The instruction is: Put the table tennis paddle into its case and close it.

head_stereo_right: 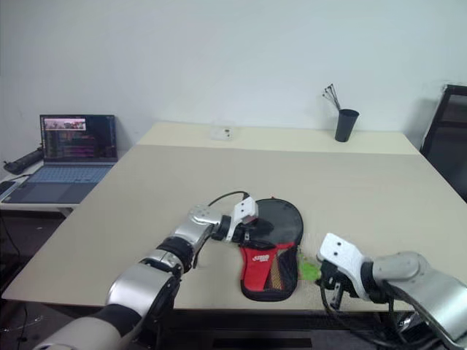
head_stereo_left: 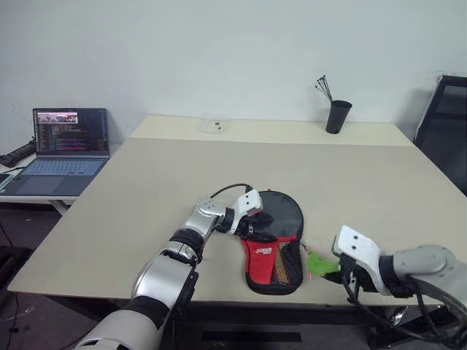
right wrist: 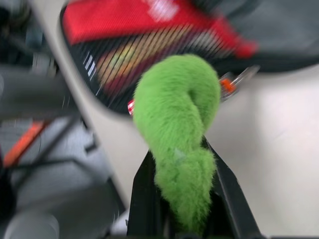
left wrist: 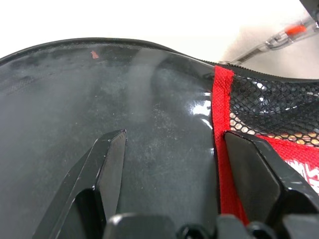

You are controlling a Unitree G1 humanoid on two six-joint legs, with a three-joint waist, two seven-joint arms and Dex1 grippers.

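- The case (head_stereo_left: 273, 251) lies flat near the front edge of the table (head_stereo_left: 146, 189), its round black end away from the robot and its red panel and mesh pocket towards it
- The left gripper (head_stereo_left: 257, 219) rests on the black end, jaws spread apart and holding nothing
- The right gripper (right wrist: 182, 199) is clenched on the fuzzy green charm (right wrist: 177, 134), just right of the case
- I cannot tell whether the table tennis paddle sits inside the case
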